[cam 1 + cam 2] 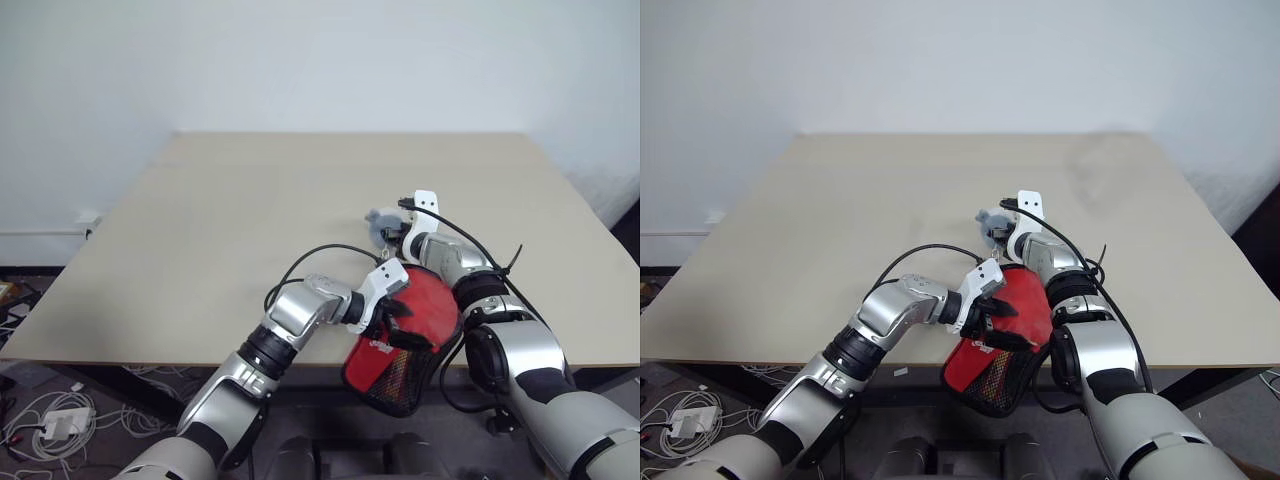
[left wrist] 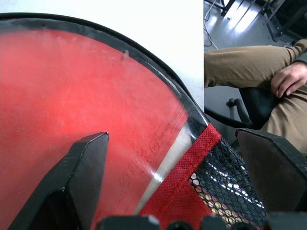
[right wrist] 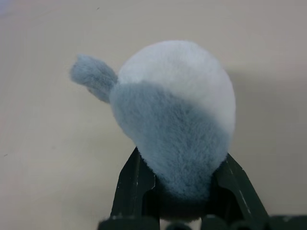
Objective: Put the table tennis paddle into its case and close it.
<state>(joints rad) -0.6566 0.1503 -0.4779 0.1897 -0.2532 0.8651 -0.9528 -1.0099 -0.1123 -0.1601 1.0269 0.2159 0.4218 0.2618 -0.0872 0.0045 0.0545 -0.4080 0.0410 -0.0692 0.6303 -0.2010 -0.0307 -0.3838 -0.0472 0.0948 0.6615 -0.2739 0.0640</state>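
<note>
The case (image 1: 400,340) hangs over the near edge of the surface (image 1: 250,210), its rounded clear-windowed part on the tabletop and its red panel and black mesh drooping past the edge. The table tennis paddle (image 2: 72,100) lies inside it: the left wrist view shows the red rubber face behind the window, bounded by the black rim, a detail the head views give as red only. That same view catches, past the surface's edge, a seated person's hand (image 2: 290,79) and tan trousers (well apart from the work).

The left end effector (image 1: 405,318) sits over the case with its fingers (image 2: 72,182) spread wide, one against the window, the other out beyond the mesh; nothing is gripped.

The right end effector (image 3: 184,191) is clamped on a fluffy grey-and-white pompom (image 3: 175,124), seen in the head views just beyond the case's far end.

The rest of the surface, to the far edge and both sides, lies open.
</note>
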